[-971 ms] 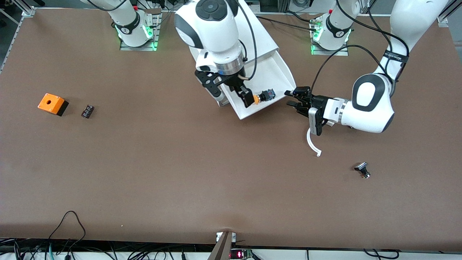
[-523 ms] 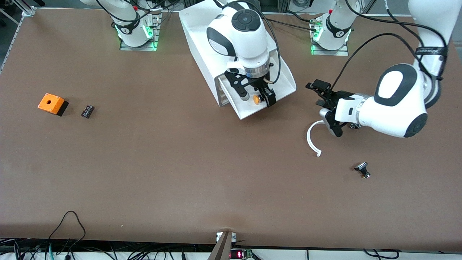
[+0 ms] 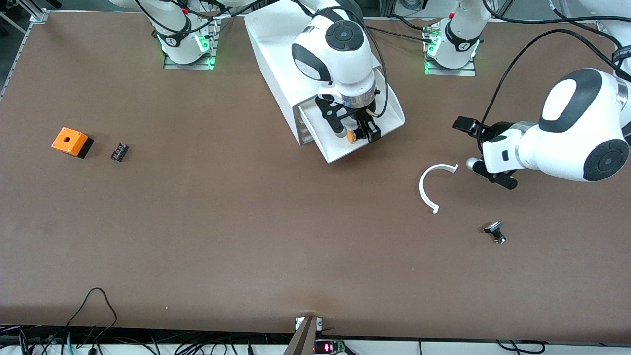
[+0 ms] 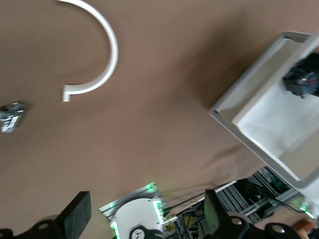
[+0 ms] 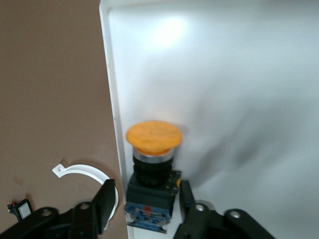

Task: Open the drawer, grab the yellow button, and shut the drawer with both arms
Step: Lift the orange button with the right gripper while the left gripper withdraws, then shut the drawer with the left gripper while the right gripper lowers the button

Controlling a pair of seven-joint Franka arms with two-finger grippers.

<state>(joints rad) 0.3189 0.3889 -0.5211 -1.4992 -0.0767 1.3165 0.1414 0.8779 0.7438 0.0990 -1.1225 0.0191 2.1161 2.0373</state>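
The white cabinet (image 3: 276, 59) stands at the table's robot side with its top drawer (image 3: 337, 154) pulled out. The button (image 3: 351, 136) lies in the drawer by its rim, orange-yellow cap up in the right wrist view (image 5: 153, 137). My right gripper (image 3: 359, 134) is over the drawer. Its fingers (image 5: 105, 203) stand on either side of the button's black-and-blue body, with a small gap showing on one side. My left gripper (image 3: 477, 149) is open and empty (image 4: 144, 217), over the table toward the left arm's end, apart from the drawer (image 4: 269, 124).
A white curved strip (image 3: 430, 186) lies on the table by the left gripper, with a small black-and-silver part (image 3: 494, 231) nearer the front camera. An orange square box (image 3: 71, 141) and a small black part (image 3: 119, 151) lie toward the right arm's end.
My right gripper has moved over the button and its fingers have narrowed around the button's body. My left gripper has drawn away from the drawer toward the left arm's end.
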